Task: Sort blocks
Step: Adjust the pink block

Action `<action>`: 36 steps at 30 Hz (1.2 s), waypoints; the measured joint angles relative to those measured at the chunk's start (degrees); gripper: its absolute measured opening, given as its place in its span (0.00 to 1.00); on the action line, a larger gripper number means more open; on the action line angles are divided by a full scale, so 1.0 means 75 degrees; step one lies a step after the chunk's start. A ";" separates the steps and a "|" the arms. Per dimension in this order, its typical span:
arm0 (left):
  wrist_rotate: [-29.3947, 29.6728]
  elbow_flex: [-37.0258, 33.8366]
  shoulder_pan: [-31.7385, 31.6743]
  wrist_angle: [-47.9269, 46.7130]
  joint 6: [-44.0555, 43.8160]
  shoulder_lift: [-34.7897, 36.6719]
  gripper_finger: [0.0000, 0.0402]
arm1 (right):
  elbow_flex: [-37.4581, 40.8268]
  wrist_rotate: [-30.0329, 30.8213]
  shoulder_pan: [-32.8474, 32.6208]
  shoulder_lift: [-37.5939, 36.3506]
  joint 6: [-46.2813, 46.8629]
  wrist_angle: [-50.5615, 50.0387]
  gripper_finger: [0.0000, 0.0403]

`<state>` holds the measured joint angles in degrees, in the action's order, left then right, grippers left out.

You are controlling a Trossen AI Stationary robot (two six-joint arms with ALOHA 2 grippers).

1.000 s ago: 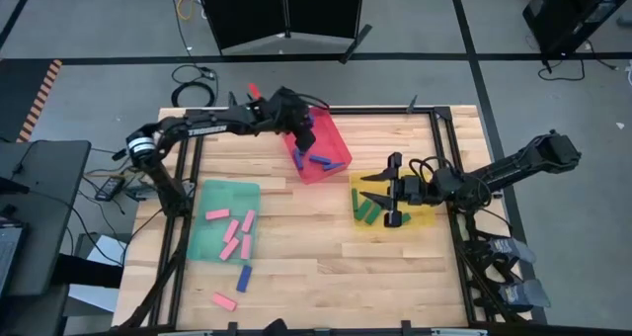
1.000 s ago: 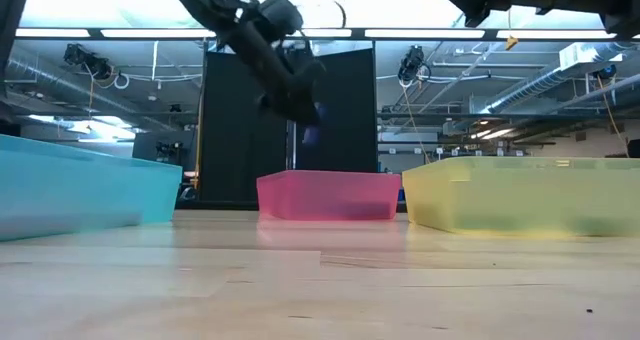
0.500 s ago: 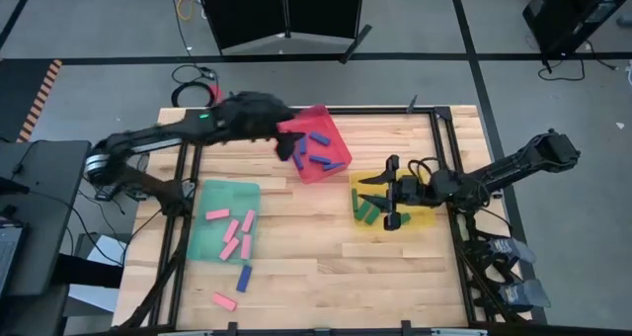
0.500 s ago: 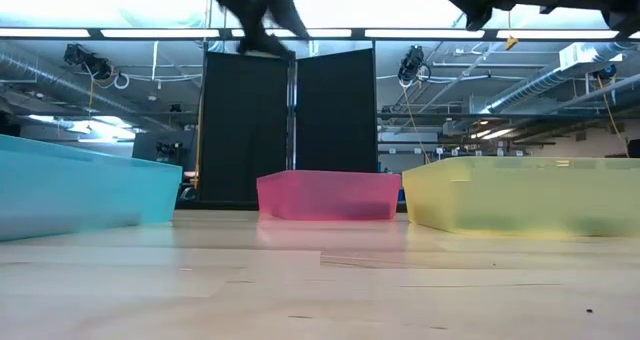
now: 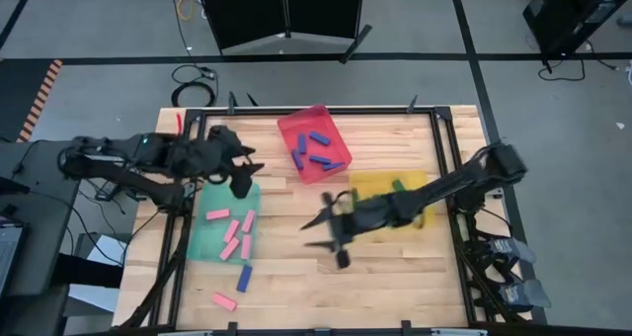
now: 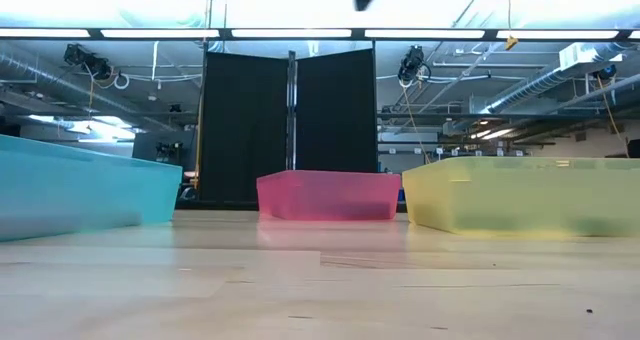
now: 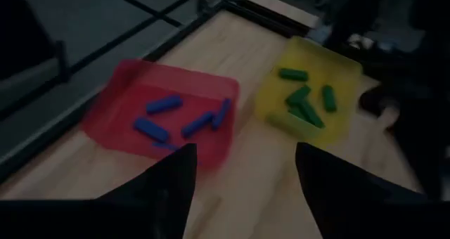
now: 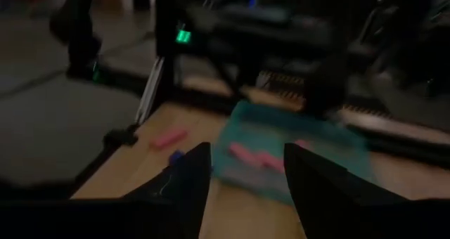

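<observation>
The left gripper (image 5: 245, 173) hangs over the far edge of the green tray (image 5: 211, 243), at the table's left side. Its jaws stand open with nothing between them, as the left wrist view shows: two dark fingers (image 7: 166, 186) apart, with bare wood in the gap. Ahead of them lies the red tray (image 7: 119, 112) with blue blocks (image 7: 164, 104) in it, well apart from the gripper, and beyond that the yellow tray (image 7: 342, 67) with green blocks (image 7: 292, 75).

The right gripper (image 5: 329, 239) is stretched out over the bare middle of the table (image 5: 395, 277), between the green tray and the yellow tray (image 5: 370, 184). Its jaws are open and empty too; the right wrist view shows its fingers (image 8: 190, 179) spread, pointed toward the green tray (image 8: 337, 151) and the pink blocks (image 8: 169, 136) near it.

In the high view, blue blocks (image 5: 318, 138) lie in the red tray (image 5: 296, 128) at the far middle of the table. Pink blocks (image 5: 234, 239) lie in the green tray, just below the left gripper. One blue block (image 5: 243, 275) lies on the wood just beside the near edge of the green tray, and one pink block (image 5: 224, 299) lies nearer the table's front, both well apart from either gripper. The right arm hides much of the yellow tray here; one green block (image 5: 398, 186) shows by it.

The low view shows the three trays standing on the wood, with only dark bits of the arms at the top edge.
</observation>
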<state>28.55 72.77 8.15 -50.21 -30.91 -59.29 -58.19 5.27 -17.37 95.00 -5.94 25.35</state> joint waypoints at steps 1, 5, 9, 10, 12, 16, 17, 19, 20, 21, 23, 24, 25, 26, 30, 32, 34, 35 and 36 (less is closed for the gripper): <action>0.0019 0.0000 0.0167 -0.0017 -0.0094 0.0000 0.62 | -0.0442 -0.0037 -0.0054 0.0347 -0.0011 -0.0383 0.49; 0.0012 -0.0003 0.0779 -0.0382 -0.0498 -0.0043 0.61 | -0.2179 -0.0059 -0.0316 0.1638 -0.0070 -0.1712 0.54; 0.0152 -0.0003 0.1336 -0.0839 -0.1147 -0.0043 0.61 | -0.3784 -0.0061 -0.0565 0.2812 -0.0425 -0.2631 0.58; 0.0255 -0.0003 0.1468 -0.0897 -0.1310 -0.0038 0.61 | -0.4169 -0.0063 -0.0621 0.3108 -0.0553 -0.2798 0.59; 0.0369 -0.0003 0.1735 -0.0991 -0.1538 -0.0035 0.61 | -0.4930 -0.0093 -0.0726 0.3669 -0.0759 -0.3173 0.60; 0.0424 -0.0003 0.2213 -0.1031 -0.1961 -0.0088 0.61 | -0.6412 -0.0288 -0.0864 0.4801 -0.1189 -0.3884 0.62; 0.0429 -0.0003 0.2320 -0.1084 -0.2091 -0.0101 0.61 | -0.6750 -0.0327 -0.0885 0.5071 -0.1245 -0.4007 0.62; 0.0473 -0.0006 0.2532 -0.1201 -0.2341 -0.0137 0.61 | -0.7433 -0.0423 -0.0903 0.5600 -0.1330 -0.4265 0.62; 0.0530 -0.0006 0.2619 -0.1186 -0.2434 -0.0140 0.61 | -0.7769 -0.0499 -0.0902 0.5850 -0.1360 -0.4399 0.63; 0.0572 -0.0006 0.2703 -0.1186 -0.2518 -0.0143 0.61 | -0.8115 -0.0538 -0.0894 0.6110 -0.1367 -0.4478 0.63; 0.0592 -0.0006 0.2871 -0.1186 -0.2708 -0.0149 0.61 | -0.8796 -0.0624 -0.0873 0.6599 -0.1361 -0.4708 0.63; 0.0609 -0.0006 0.2933 -0.1188 -0.2771 -0.0157 0.61 | -0.9126 -0.0653 -0.0858 0.6831 -0.1355 -0.4839 0.63; 0.0631 -0.0006 0.2997 -0.1186 -0.2831 -0.0176 0.61 | -0.9458 -0.0659 -0.0838 0.7082 -0.1348 -0.4972 0.63; 0.0634 -0.0006 0.3063 -0.1195 -0.2902 -0.0187 0.61 | -0.9771 -0.0663 -0.0822 0.7299 -0.1318 -0.5056 0.63; 0.0648 -0.0006 0.3284 -0.1384 -0.3140 -0.0257 0.61 | -1.0079 -0.0736 -0.0752 0.7777 -0.1252 -0.4676 0.63; 0.0654 -0.0006 0.3372 -0.1378 -0.3158 -0.0306 0.61 | -1.0049 -0.0830 -0.0680 0.7855 -0.1187 -0.4533 0.63; 0.0716 -0.0006 0.3428 -0.1367 -0.3171 -0.0355 0.61 | -1.0100 -0.0853 -0.0584 0.7922 -0.1014 -0.4525 0.63; 0.0735 -0.0006 0.3437 -0.1357 -0.3172 -0.0369 0.61 | -1.0104 -0.0853 -0.0545 0.7936 -0.0969 -0.4521 0.63; 0.0734 -0.0006 0.3447 -0.1360 -0.3175 -0.0405 0.61 | -1.0101 -0.0853 -0.0508 0.7947 -0.0932 -0.4556 0.63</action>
<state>34.05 72.73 34.00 -60.41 -54.72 -62.33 -133.95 -1.13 -21.17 154.60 -12.94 -8.82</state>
